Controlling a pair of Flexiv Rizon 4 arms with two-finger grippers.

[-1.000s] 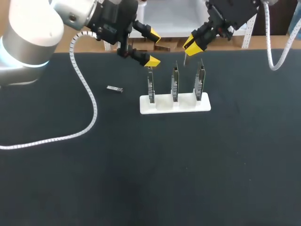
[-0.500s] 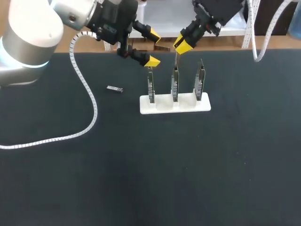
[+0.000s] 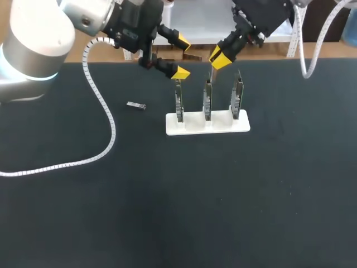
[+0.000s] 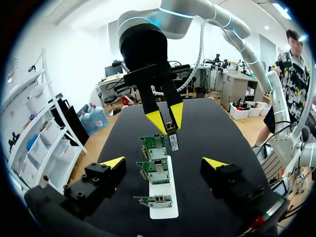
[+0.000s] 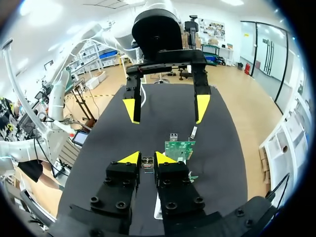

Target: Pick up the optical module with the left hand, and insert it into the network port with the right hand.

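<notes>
Status: right gripper (image 3: 220,56) is clamped on the optical module (image 4: 173,142), yellow tips pressing it from both sides. The module hangs straight down from the tips. In the head view this gripper sits at 12 o'clock of the white rack (image 3: 215,126), over the middle port board (image 3: 207,99). The module's lower end is near that board's top edge; can't tell if they touch.

Left gripper (image 3: 179,56) has its fingers wide apart with nothing between them. It sits at about 11 o'clock of the rack, over the left port board (image 3: 179,103).

Three boards stand upright in the rack, in a row. A loose module (image 3: 136,105) lies flat on the black table (image 3: 167,212), at 9 o'clock of the rack and apart from it.
</notes>
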